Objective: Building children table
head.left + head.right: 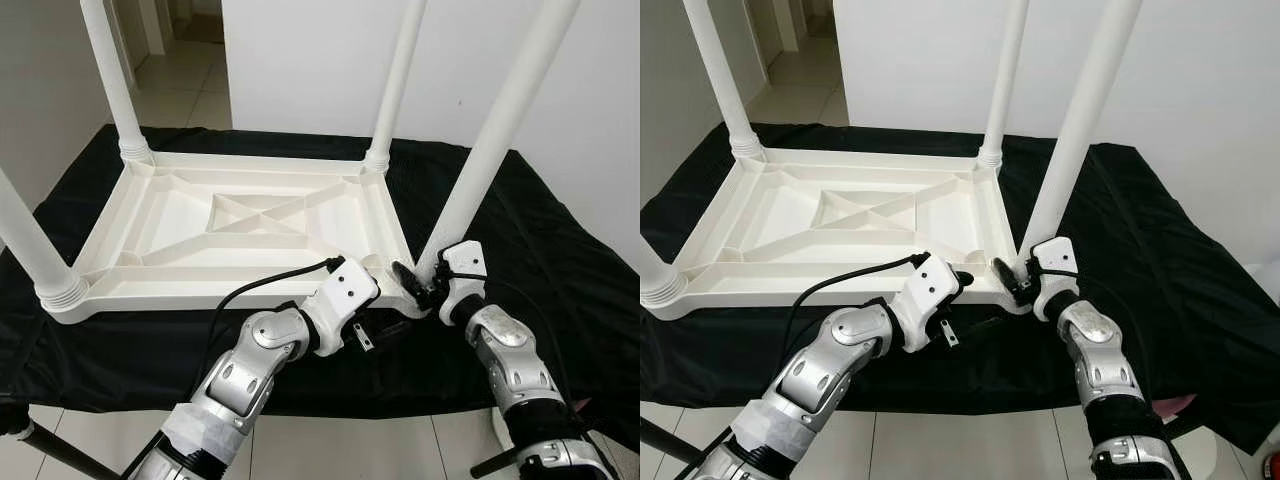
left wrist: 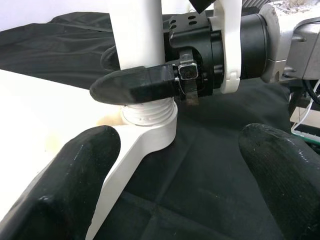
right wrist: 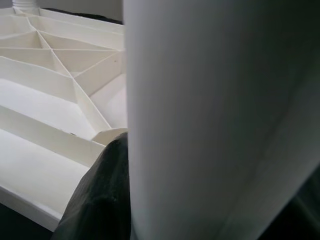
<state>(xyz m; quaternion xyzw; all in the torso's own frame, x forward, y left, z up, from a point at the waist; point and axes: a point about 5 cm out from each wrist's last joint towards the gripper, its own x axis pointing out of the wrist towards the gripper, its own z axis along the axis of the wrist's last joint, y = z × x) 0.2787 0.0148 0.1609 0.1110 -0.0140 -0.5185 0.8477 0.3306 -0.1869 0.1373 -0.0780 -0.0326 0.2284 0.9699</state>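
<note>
White walls behind, pale tiled floor, and a black cloth [image 1: 560, 290] draped over the work surface. On it lies the white plastic children's tabletop [image 1: 250, 225], upside down, ribbed underside up, with four white tubular legs standing in its corner sockets.

Your right gripper [image 1: 425, 285] is clamped on the near-right leg [image 1: 480, 160] low down, just above the threaded collar [image 2: 150, 116]; one black finger [image 2: 135, 85] lies across the tube. Left gripper [image 2: 175, 165] has its fingers spread wide, holding nothing, hovering just beside the near-right corner socket.

Likely step: seating and screwing this last leg home.

- Keep the leg upright while turning; it looks slightly tilted in the head views, and a tilted thread may cross.
- Bring the left gripper onto the corner rim to brace it, since the tabletop may slide on the cloth.
- Turn in short strokes, regripping low.
- Thread rings show above the socket, so judge it not fully seated.
</note>
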